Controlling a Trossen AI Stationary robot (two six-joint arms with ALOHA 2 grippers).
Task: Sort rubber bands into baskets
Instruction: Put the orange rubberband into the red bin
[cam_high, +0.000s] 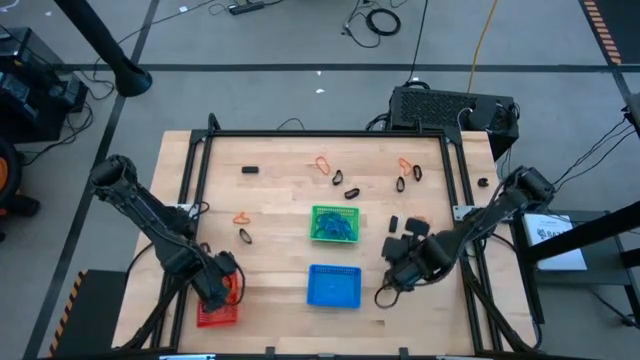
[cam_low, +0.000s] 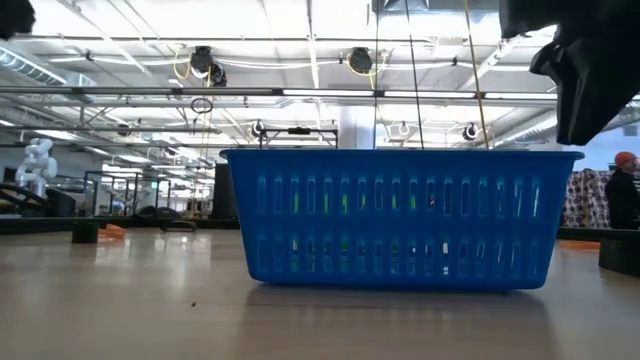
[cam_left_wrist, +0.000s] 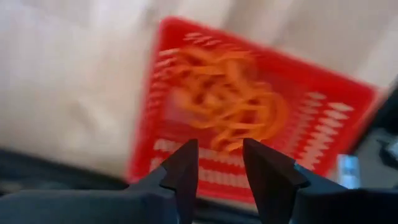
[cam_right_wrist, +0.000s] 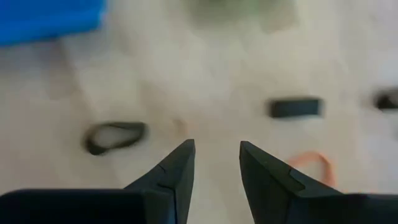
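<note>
Both arms are matte black, built of slim tubular links joined by thicker rounded joint housings. The left arm runs across the left of the overhead frame, the right arm across the right. Each ends in two dark, wedge-shaped fingers with flat inner faces tapering to blunt tips.

Left arm hides part of the red basket.
</note>
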